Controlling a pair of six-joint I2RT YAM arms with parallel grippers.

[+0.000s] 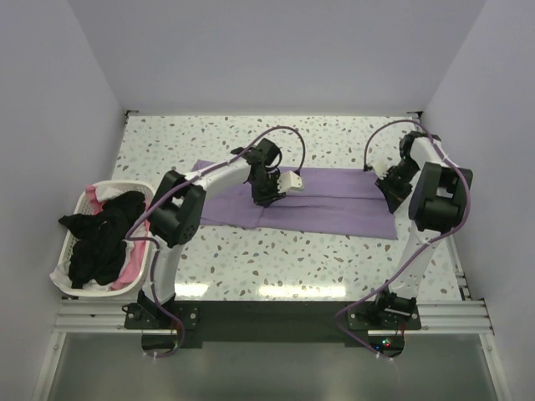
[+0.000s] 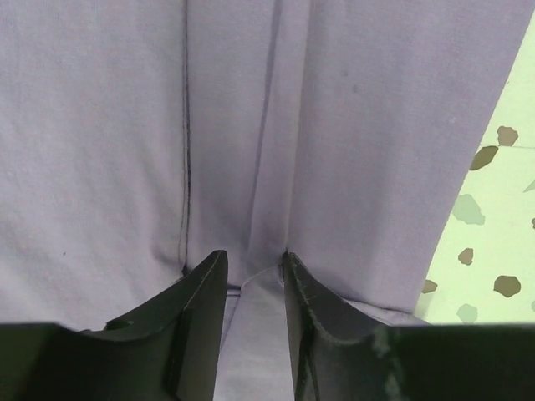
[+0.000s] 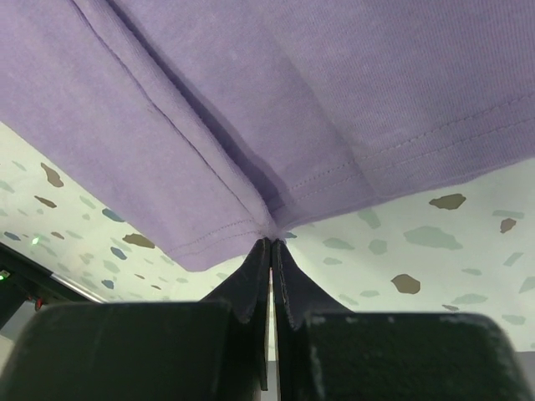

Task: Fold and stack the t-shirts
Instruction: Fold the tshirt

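The lilac-purple t-shirt [image 1: 334,205] lies flat as a long folded strip across the middle of the table. My left gripper [image 1: 269,199] points down onto its middle. In the left wrist view the fingers [image 2: 253,257] stand apart, pressed on the cloth [image 2: 376,125], with a raised pleat between them. My right gripper [image 1: 391,196] is at the strip's right end. In the right wrist view its jaws [image 3: 272,240] are shut on the hemmed edge of the shirt [image 3: 292,83], which puckers at the tips. More t-shirts, black [image 1: 100,238], pink [image 1: 132,263] and white, fill the basket.
A white plastic laundry basket [image 1: 86,199] stands at the table's left edge, with black cloth hanging over its rim. The speckled tabletop [image 1: 276,259] shows in front of and behind the purple strip. White walls close in the left, back and right sides.
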